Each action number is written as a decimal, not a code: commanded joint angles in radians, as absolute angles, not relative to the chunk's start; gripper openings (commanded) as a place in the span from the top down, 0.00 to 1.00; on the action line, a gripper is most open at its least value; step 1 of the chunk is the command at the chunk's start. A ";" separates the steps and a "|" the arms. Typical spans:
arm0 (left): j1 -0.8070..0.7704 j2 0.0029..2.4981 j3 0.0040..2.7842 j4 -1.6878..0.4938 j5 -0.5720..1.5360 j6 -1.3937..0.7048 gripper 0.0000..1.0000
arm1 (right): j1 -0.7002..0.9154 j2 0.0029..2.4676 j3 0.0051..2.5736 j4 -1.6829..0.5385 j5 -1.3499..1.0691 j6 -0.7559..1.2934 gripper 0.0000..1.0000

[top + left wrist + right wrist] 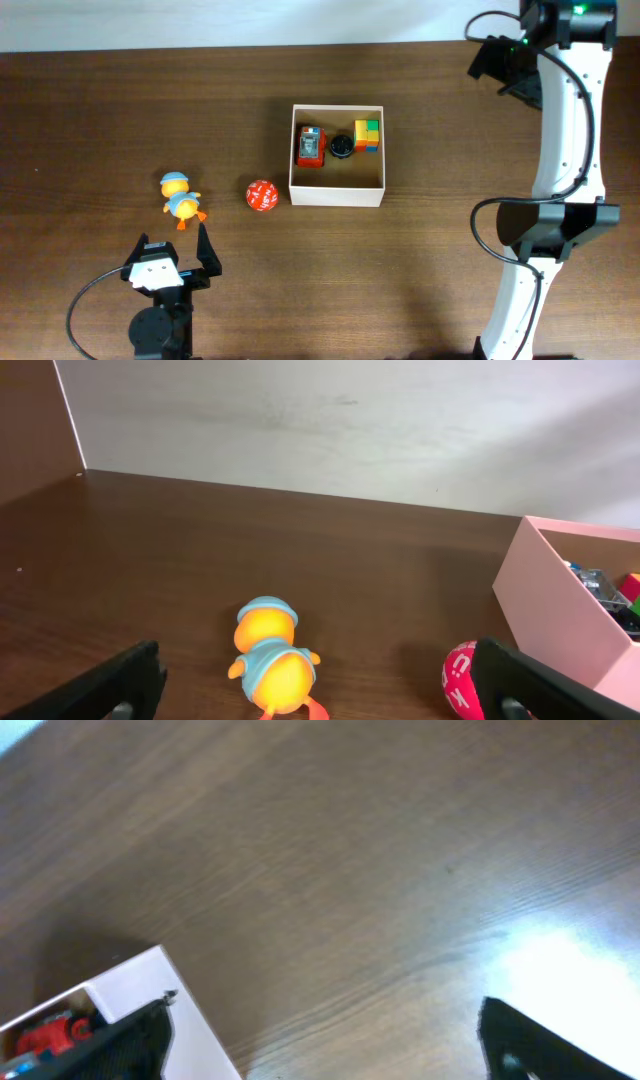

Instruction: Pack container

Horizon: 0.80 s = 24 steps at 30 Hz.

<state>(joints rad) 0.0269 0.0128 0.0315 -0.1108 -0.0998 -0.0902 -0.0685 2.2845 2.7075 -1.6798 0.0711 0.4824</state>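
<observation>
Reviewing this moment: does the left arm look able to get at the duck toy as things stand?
Probably yes. The left gripper is open and faces the duck, with only bare table between them; the red ball lies off to the side.

- Duck (182,200): orange, blue cap and vest, on the table (100,120), left of its middle.
- Ball (261,195): red with white marks, right of the duck, apart from it.
- Pale wall (350,420) along the table's far edge.

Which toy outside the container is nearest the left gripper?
The orange duck with the blue cap, just ahead of the open left gripper; the red ball lies farther off, beside the container.
</observation>
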 commanded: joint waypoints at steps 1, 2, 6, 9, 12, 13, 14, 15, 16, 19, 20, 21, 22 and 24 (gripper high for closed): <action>0.032 0.007 0.025 -0.108 -0.083 -0.075 0.01 | -0.115 2.284 2.718 -1.699 0.123 0.500 0.01; 0.032 0.007 0.025 -0.108 -0.083 -0.075 0.01 | -0.128 2.284 2.718 -1.699 0.120 0.500 0.01; 0.032 0.007 0.025 -0.086 -0.082 -0.075 0.01 | -0.189 2.284 2.717 -1.699 0.099 0.506 0.01; 0.032 0.007 0.025 -0.104 -0.082 -0.075 0.01 | -0.241 2.284 2.717 -1.699 0.083 0.506 0.01; 0.032 0.007 0.025 -0.108 -0.082 -0.075 0.01 | -0.287 2.284 2.717 -1.699 0.083 0.506 0.01; 0.032 0.007 0.025 -0.108 -0.082 -0.075 0.01 | -0.303 2.284 2.717 -1.699 0.083 0.506 0.01; 0.032 0.007 0.025 -0.107 -0.082 -0.075 0.01 | -0.320 2.284 2.717 -1.699 0.082 0.506 0.01; 0.032 0.007 0.025 -0.108 -0.082 -0.075 0.01 | -0.334 2.284 2.717 -1.699 0.078 0.506 0.01; 0.032 0.007 0.025 -0.108 -0.082 -0.075 0.01 | -0.349 2.284 2.717 -1.699 0.078 0.506 0.01; 0.032 0.007 0.025 -0.108 -0.082 -0.075 0.01 | -0.382 2.284 2.717 -1.699 0.043 0.484 0.01; 0.032 0.007 0.025 -0.108 -0.082 -0.075 0.01 | -0.389 2.284 2.717 -1.699 0.019 0.461 0.01; 0.032 0.007 0.025 -0.108 -0.083 -0.075 0.01 | -0.395 2.284 2.717 -1.699 0.004 0.448 0.01; 0.032 0.007 0.025 -0.108 -0.083 -0.075 0.01 | -0.398 2.284 2.717 -1.699 0.004 0.446 0.01; 0.032 0.007 0.025 -0.107 -0.083 -0.075 0.01 | -0.400 2.284 2.717 -1.699 0.004 0.445 0.01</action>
